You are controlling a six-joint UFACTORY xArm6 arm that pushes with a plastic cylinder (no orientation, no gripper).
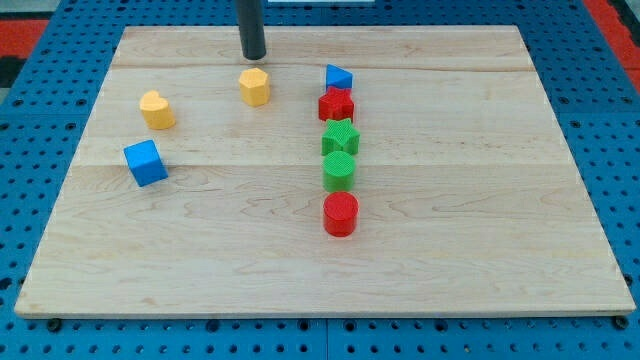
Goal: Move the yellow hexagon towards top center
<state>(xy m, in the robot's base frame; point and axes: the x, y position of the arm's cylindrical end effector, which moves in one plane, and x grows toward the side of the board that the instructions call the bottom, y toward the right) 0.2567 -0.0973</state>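
Observation:
The yellow hexagon [255,87] sits on the wooden board near the view's top, left of centre. My tip [254,56] stands just above it toward the view's top, a small gap apart. A yellow heart-shaped block [156,110] lies further to the view's left. A blue cube [146,162] lies below that one.
A column of blocks stands right of the hexagon: a blue triangle [339,77], a red star [337,104], a green star [341,137], a green cylinder [339,170] and a red cylinder [341,214]. The board's top edge [320,28] is close behind my tip.

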